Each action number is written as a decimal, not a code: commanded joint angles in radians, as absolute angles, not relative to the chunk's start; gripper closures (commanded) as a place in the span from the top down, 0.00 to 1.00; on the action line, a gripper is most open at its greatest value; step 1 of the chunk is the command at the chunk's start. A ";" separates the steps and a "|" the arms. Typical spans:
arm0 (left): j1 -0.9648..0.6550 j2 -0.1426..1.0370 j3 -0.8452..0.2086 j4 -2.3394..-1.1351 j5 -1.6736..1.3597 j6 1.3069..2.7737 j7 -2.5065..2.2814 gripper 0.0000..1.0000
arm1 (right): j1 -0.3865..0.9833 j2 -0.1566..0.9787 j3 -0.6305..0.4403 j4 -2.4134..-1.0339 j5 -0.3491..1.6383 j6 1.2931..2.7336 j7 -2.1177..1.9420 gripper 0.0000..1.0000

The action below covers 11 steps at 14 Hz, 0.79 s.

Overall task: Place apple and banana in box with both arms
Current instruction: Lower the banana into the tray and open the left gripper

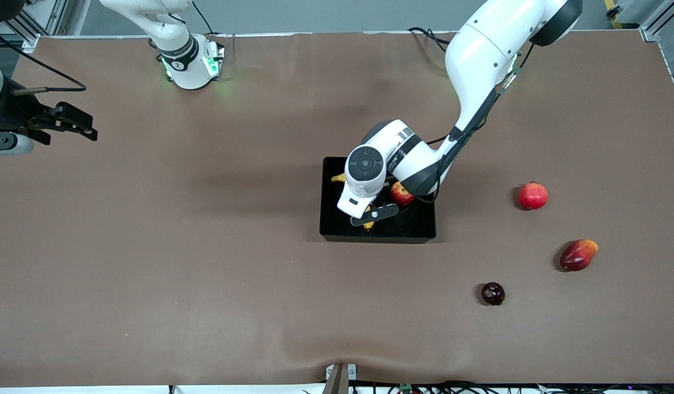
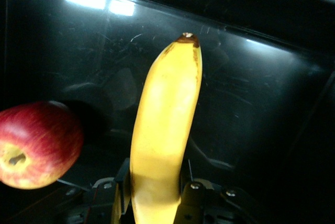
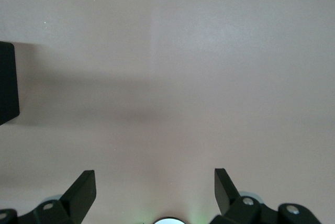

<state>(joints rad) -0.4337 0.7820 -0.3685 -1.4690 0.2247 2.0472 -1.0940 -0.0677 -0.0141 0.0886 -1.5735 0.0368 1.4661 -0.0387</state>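
Overhead, brown table (image 1: 205, 246), grey floor (image 1: 326, 13)

The front camera is looking down across the whole worktop (image 1: 205, 246) toward the bases; the left wrist camera is peering close into the box (image 1: 413, 230) — shared with front — the right one facing bare worktop.

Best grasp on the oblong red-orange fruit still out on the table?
Grip the oblong fruit across its thick middle, coming straight down from above, jaws across its narrow width. It lies flat on the table with open space around it.
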 commanded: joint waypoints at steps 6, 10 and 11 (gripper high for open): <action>-0.426 0.781 -0.357 -1.440 0.262 2.094 -1.117 1.00 | -0.077 -0.023 0.097 -1.577 0.043 1.459 -0.044 1.00; -0.347 0.596 -0.327 -1.442 0.265 1.972 -1.079 1.00 | -0.077 -0.023 0.097 -1.575 0.043 1.459 -0.044 1.00; -0.316 0.537 -0.330 -1.442 0.253 1.938 -1.065 1.00 | -0.077 -0.023 0.097 -1.577 0.043 1.459 -0.044 1.00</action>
<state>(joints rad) -0.3675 0.6803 -0.3308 -1.4028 0.2498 2.0136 -1.0834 -0.0677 -0.0141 0.0891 -1.5736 0.0367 1.4659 -0.0387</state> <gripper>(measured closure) 0.000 0.000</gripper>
